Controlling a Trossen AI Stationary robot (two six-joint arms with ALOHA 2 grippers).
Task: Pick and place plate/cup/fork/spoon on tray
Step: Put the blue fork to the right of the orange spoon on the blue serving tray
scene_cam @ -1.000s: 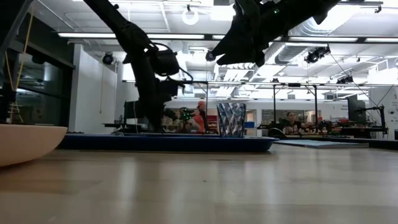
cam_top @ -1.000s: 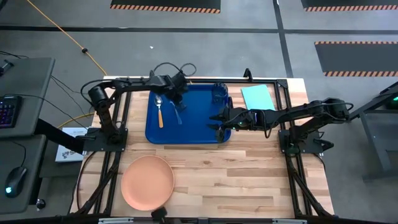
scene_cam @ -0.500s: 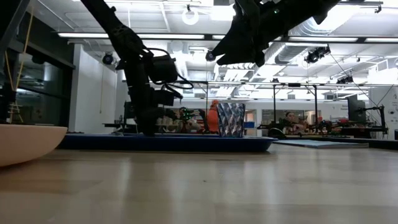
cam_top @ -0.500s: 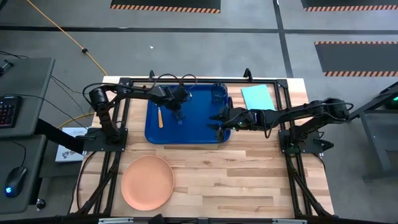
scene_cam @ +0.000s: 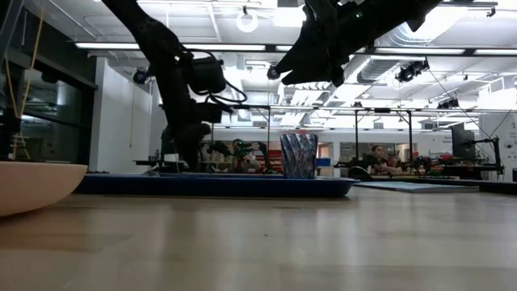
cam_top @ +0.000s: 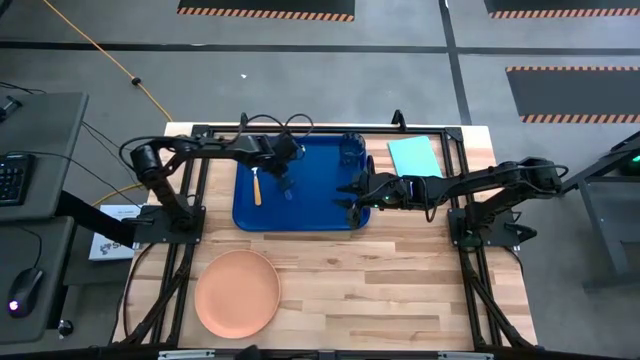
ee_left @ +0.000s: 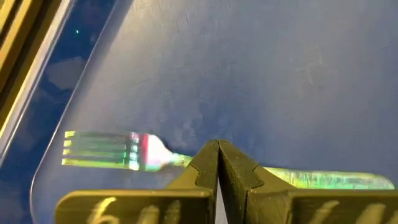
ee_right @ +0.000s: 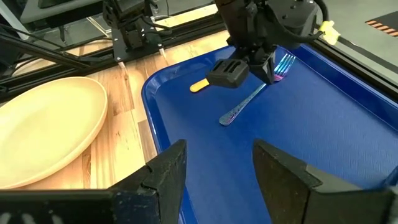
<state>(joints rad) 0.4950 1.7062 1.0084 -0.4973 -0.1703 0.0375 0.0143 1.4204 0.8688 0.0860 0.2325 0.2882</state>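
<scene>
The dark-blue tray (cam_top: 320,205) lies on the far middle of the table. On it lie a shimmering teal-green fork (ee_left: 102,151), a spoon with a yellow-orange handle (cam_top: 257,187), and the dark-blue cup (cam_top: 352,150), upright in the far right corner. My left gripper (ee_left: 217,152) is shut, its tips over the fork's neck. My right gripper (ee_right: 214,174) is open and empty above the tray's right part. The peach plate (cam_top: 237,291) rests on the table at the near left. My left gripper points down at the tray, its shut fingertips (ee_left: 205,163) right over the fork's neck (ee_left: 177,159), between tines and handle. The fork lies flat on the tray floor and runs past behind the tips, not between them. Whether the tips touch it I cannot tell.
A light-teal flat sheet (cam_top: 413,155) lies on the table right of the tray. Black arm frames stand at both table sides. Bare wood spreads across the near middle and near right (cam_top: 400,290).
My left gripper has moved a little toward the table's near edge over the tray floor, ending above the fork. My right gripper has kept still.
</scene>
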